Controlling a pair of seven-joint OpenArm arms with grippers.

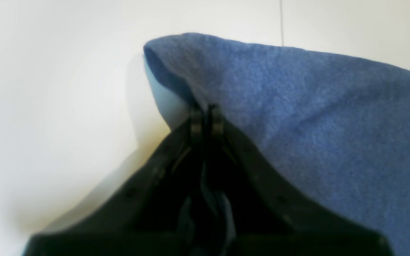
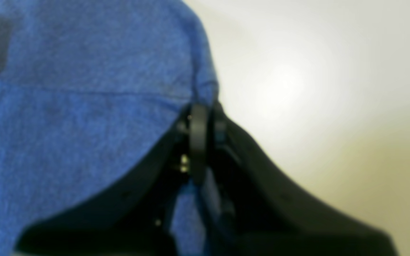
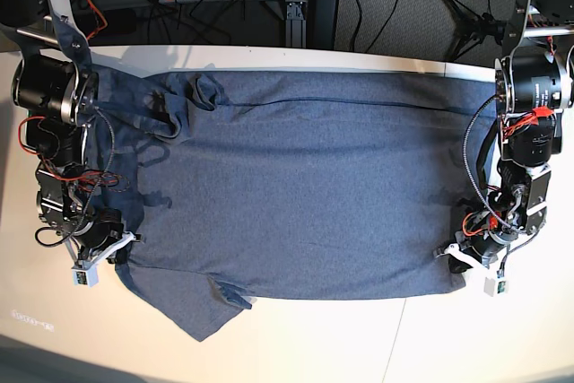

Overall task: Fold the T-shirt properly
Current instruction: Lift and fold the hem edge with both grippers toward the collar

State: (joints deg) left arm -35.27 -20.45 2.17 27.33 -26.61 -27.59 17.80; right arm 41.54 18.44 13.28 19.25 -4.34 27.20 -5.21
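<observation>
A: Where's the T-shirt [image 3: 296, 186]?
B: Spread flat on table [image 3: 377, 347]. Left gripper [image 1: 206, 113] pinches 3 o'clock edge, right gripper [image 2: 205, 113] pinches 9 o'clock edge.
A: Technique?
B: Lift both together, keep fabric taut, fold toward 12 o'clock.

Both wrist views are soft and blurred with table glare; the base view bends at edges.

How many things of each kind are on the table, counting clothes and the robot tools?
T-shirt: 1
Tools: 2, the left tool and the right tool, each shut on the T-shirt's edge
Total: 3
</observation>
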